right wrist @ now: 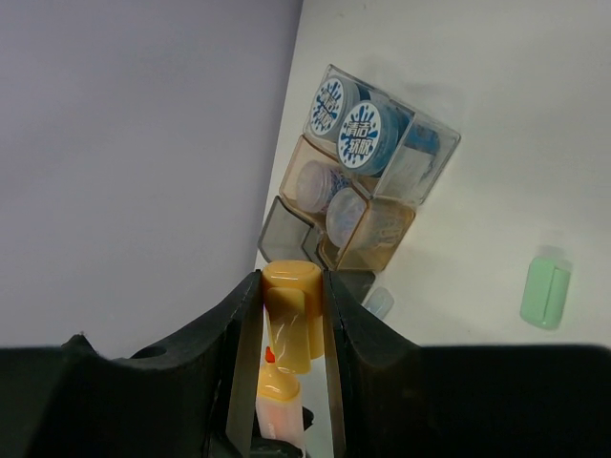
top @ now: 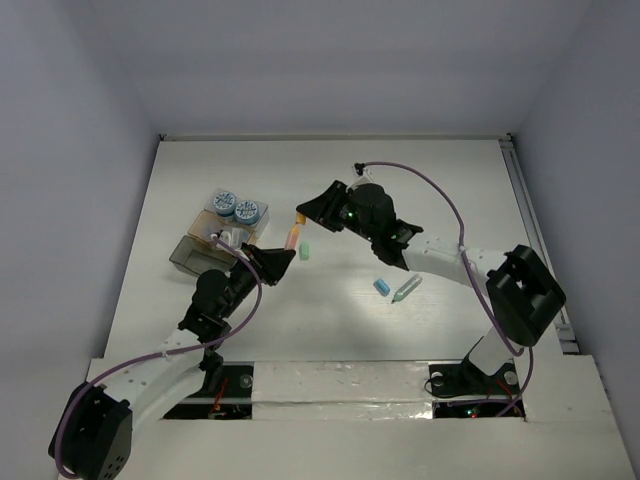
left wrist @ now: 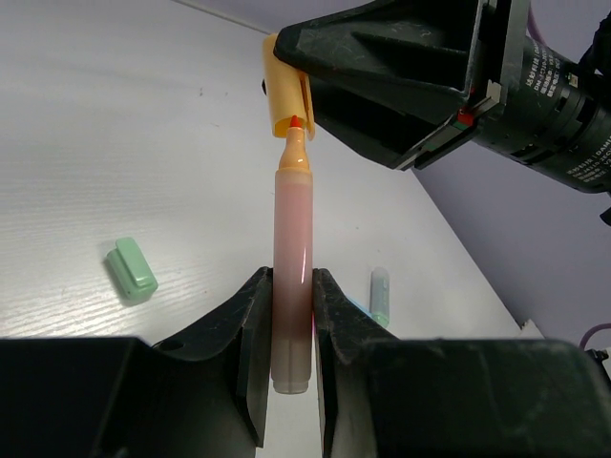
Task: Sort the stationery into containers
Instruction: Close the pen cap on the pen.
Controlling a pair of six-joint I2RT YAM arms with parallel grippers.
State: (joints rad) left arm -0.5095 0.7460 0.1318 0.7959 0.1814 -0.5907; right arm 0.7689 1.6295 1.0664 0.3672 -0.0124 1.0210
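Robotics lab test cell, not a home or an office. Landmark: the white desk [top: 330, 180].

- Plain pale walls [top: 70, 150] box the desk in on its left, far and right sides.
- My two arms are bolted at the desk's near edge, with their bases [top: 470, 380] sunk in cut-outs beside a taped white strip [top: 350, 410].
- Purple cables [top: 440, 195] loop loose above the desk, running along each arm.
- A metal rail [top: 540, 250] runs along the desk's right edge.
- My left hand [top: 286, 256] and right hand [top: 304, 214] are black two-finger clamps over the desk's middle.
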